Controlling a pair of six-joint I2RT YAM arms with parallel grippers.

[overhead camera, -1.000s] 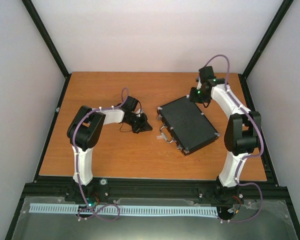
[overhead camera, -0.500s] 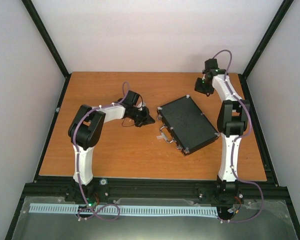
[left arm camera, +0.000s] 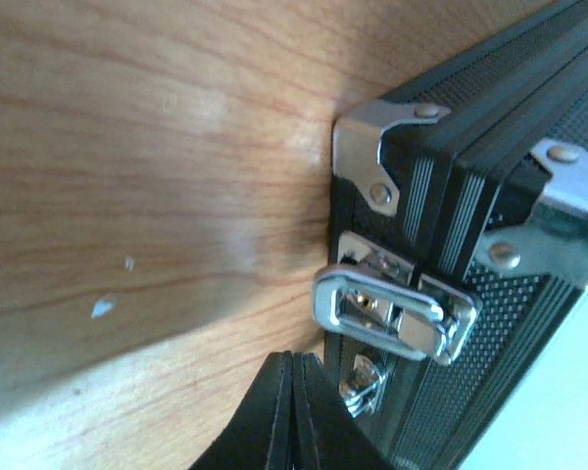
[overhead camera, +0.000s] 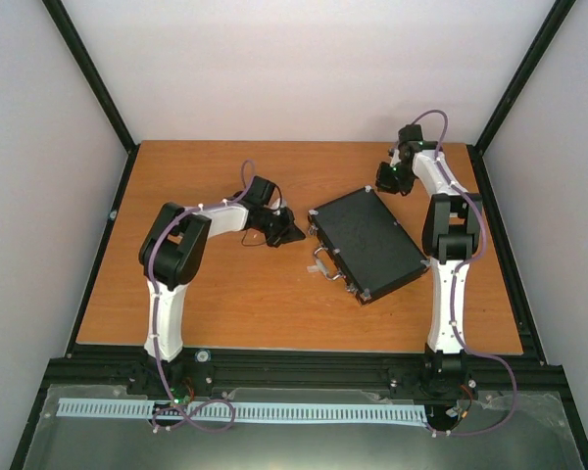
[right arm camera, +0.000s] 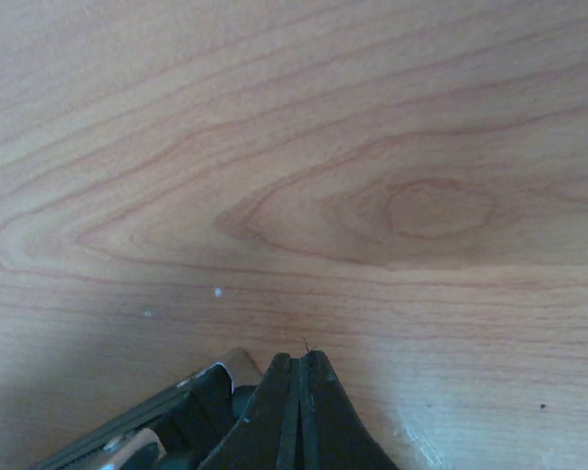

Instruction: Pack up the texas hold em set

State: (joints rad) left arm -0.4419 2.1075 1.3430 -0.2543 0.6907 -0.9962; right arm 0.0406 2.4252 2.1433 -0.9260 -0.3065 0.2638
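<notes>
Just left of the black case [overhead camera: 367,243], by its silver latch [left arm camera: 392,313], the left fingers [left arm camera: 272,421] are clenched on nothing. Beyond the case's far corner the right fingers [right arm camera: 323,421] are clenched empty too. Lid down, the case lies on the worktop [overhead camera: 225,304]. No chips, dice or disc show outside it, so packing looks nearly finished. Whether the latch is fastened cannot be told.
</notes>
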